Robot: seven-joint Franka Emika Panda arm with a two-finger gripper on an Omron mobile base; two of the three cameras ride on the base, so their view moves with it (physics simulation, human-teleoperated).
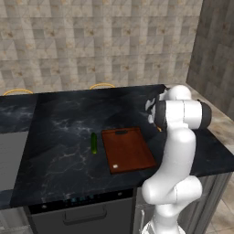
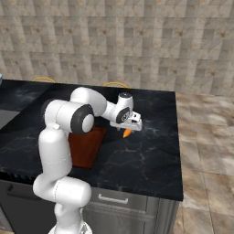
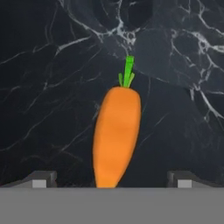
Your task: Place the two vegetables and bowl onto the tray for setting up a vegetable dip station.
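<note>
An orange carrot (image 3: 116, 135) with a green top lies on the black marble counter (image 2: 151, 155), right of the tray. My gripper (image 3: 111, 180) hangs open just above it, one fingertip on each side of its pointed end. From the right base view the gripper (image 2: 130, 123) points down over the carrot (image 2: 127, 133). The tray (image 1: 128, 148) is a reddish-brown wooden board with nothing on it. A slim dark green cucumber (image 1: 94, 143) lies on the counter just left of the tray. The bowl is almost out of view, just a light-blue sliver at the far left edge of the right base view.
The counter's right edge (image 2: 179, 151) drops to a tiled floor. A grey recessed surface (image 1: 9, 155) sits at the far left of the counter. Two yellow curved rims (image 1: 103, 85) show behind the counter's back edge.
</note>
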